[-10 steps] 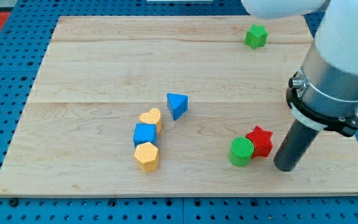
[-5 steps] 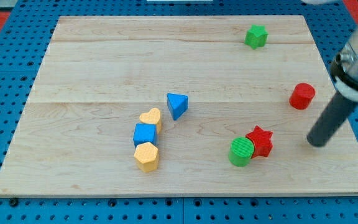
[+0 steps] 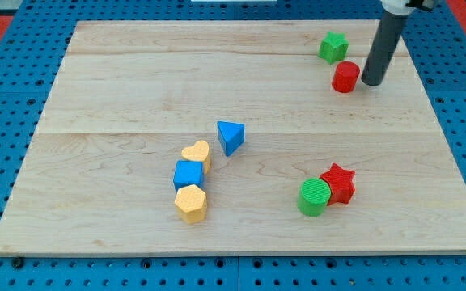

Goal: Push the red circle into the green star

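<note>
My tip (image 3: 371, 82), a bare rod grasping nothing, sits just right of the red circle (image 3: 345, 77). The green star (image 3: 333, 48) lies just up-left of the circle. Push direction: up-left, probably short.

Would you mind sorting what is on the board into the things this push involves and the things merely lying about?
Belonging to the job:
red circle
green star
my tip, just to the view's right of the red circle

Lying about:
blue triangle
yellow heart
blue cube
yellow hexagon
green circle
red star
</note>
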`<action>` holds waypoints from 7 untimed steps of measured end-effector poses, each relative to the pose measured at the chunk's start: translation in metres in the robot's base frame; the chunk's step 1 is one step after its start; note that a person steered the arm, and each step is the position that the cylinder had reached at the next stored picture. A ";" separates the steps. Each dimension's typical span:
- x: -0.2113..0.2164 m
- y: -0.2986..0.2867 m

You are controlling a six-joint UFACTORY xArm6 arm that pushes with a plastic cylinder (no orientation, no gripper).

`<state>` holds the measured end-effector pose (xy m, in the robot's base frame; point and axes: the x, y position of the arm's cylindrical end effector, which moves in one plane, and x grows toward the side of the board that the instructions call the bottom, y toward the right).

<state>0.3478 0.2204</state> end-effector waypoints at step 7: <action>-0.077 -0.065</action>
<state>0.2708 0.1556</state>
